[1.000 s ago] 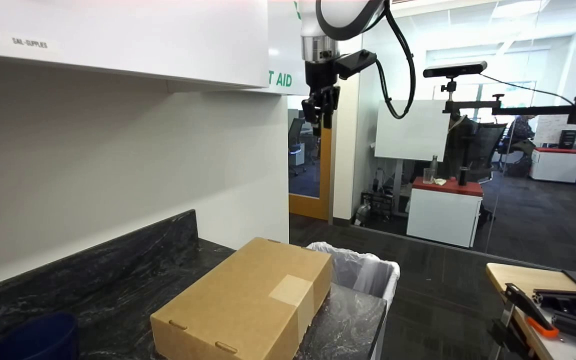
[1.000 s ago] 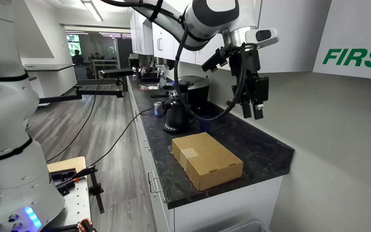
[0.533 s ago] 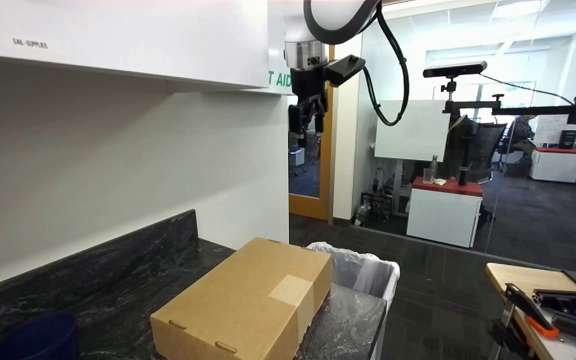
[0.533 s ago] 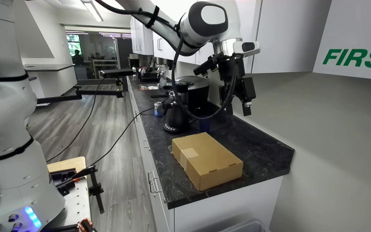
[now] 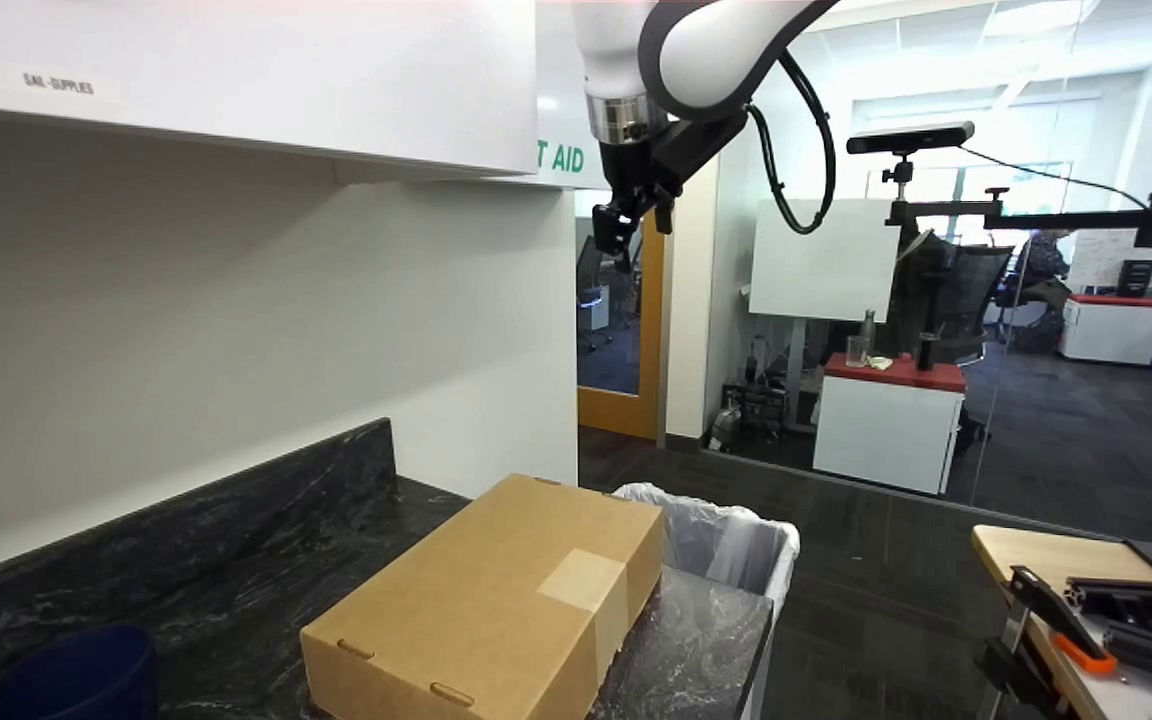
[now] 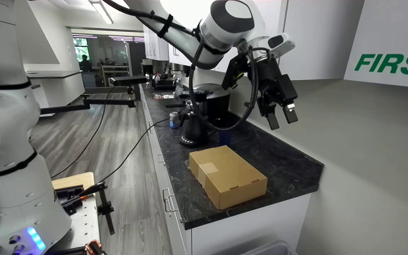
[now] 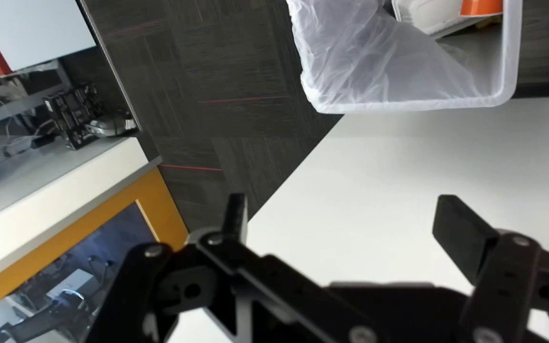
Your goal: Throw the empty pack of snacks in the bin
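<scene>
Black two-fingered tool (image 7: pixel 346 224): fingers (image 7: pixel 462 238) spread wide, holding nothing; in both exterior views it hangs tilted, high above the level of the black marbled worktop (image 6: pixel 289 170). Brown rectangular cardboard box (image 5: pixel 476 600) lies closed on the worktop. Grey rectangular bin (image 5: pixel 721 548), clear plastic liner (image 7: pixel 341 57) over its rim, stands just beside the worktop's end; wrist view shows a white piece (image 7: pixel 427 16) and an orange item (image 7: pixel 482 6) inside. Location of the empty snack pack: cannot tell.

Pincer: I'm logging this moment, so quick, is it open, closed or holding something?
The pincer is open, holding nothing.
</scene>
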Robot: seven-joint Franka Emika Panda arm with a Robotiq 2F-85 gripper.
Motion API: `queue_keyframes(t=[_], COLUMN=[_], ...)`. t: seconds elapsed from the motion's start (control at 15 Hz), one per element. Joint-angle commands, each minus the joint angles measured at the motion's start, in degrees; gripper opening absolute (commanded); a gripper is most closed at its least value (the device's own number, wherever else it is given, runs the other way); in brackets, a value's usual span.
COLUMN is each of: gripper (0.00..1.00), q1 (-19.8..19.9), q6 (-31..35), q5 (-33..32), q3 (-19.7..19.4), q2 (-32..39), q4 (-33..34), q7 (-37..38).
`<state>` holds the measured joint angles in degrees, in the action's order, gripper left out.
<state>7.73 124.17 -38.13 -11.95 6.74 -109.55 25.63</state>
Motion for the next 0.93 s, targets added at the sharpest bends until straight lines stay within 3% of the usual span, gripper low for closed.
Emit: queue_keyframes(t=[0.0,0.07,0.87], gripper=[1.0,1.0,1.0], q1=[-0.4,0.3,0.2], q6=[-5.5,-3.1,-3.4], q5=[-1.1,0.0,0.1], q3=[0.4,0.2,0.3], q2=[-3.8,-0.4,-0.1], q4=[-3.6,-0.2,-0.1], q7=[0.8,-0.1,-0.1])
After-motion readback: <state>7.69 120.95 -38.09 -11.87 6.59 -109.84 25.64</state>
